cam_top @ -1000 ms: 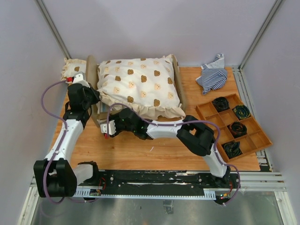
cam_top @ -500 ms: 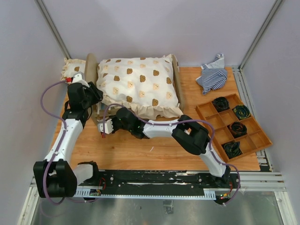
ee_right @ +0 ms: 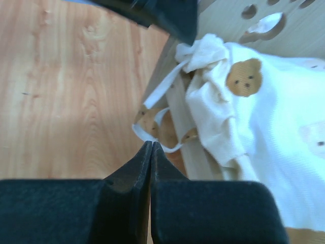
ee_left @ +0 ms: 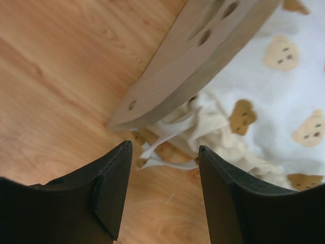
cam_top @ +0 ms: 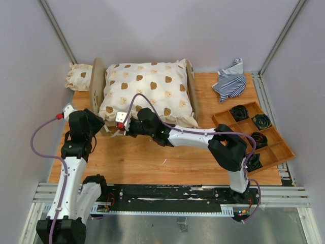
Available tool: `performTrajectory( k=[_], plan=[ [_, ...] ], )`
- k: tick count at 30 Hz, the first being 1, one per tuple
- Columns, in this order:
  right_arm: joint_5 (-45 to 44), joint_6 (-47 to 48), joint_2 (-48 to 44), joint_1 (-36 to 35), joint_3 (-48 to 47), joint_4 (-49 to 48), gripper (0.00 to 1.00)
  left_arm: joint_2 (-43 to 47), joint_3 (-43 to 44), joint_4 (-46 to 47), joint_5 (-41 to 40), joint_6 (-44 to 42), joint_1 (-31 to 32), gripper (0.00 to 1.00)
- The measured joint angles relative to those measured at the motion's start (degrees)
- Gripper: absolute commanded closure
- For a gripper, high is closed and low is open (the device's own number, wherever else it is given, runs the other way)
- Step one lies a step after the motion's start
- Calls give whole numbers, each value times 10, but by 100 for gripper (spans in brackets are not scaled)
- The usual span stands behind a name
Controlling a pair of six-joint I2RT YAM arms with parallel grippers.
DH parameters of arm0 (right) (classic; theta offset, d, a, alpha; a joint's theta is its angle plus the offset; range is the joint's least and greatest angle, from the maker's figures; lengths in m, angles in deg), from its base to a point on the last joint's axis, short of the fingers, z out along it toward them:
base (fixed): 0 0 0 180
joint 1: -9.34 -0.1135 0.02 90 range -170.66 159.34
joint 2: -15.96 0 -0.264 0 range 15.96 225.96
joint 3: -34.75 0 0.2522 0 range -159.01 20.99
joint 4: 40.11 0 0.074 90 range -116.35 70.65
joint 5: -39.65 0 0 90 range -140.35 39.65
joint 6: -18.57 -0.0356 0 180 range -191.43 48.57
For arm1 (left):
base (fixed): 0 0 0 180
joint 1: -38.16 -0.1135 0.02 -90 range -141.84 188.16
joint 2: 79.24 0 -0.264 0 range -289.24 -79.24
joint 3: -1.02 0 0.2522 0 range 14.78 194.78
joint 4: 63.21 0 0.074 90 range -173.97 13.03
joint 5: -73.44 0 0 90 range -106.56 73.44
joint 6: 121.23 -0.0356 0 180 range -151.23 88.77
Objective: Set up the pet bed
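**pet bed, near-left corner: both pincers at the frame**

right gripper (ee_right: pixel 151 152): fingers pressed together, nothing visibly between them. tips on a loose cloth tie (ee_right: pixel 152 133) of the cushion; whether the tie is pinched cannot be told. just past the tips, the bed's (cam_top: pixel 97 86) near-left corner, with the cushion's (cam_top: pixel 150 91) frill spilling over it.

left gripper (ee_left: pixel 163 152): fingers apart, holding nothing. it hovers over the table (cam_top: pixel 137 162) just short of the same corner. the rounded left end board (ee_left: pixel 193 61) tilts across the wrist view ahead of the fingers, not touching them.

pet bed: at the table's back left, long side running left to right, one end board at each end, big cushion filling it.

edges and room:
- left end board near the table's left edge; small cushion (cam_top: pixel 78 77) beyond it in the back-left corner.
- bare wood between the bed's near side and the arm bases, crossed by the right arm.
- right of the bed, bare wood, then striped cloth (cam_top: pixel 229 84) at the back.
- tray (cam_top: pixel 284 152) along the right edge, well apart from the bed.
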Motion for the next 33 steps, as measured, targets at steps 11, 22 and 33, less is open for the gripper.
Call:
performTrajectory(
  k=[11,22,33],
  plan=[
    [-9,-126,55,-2,75,-84,65,16,-63,-26,-2,28,0,42],
    [-91,-135,188,-2,-8,-134,55,56,-18,-72,-66,81,0,40],
    [-107,-132,249,-2,-74,-142,100,56,-58,-88,-26,121,0,46]
  ],
)
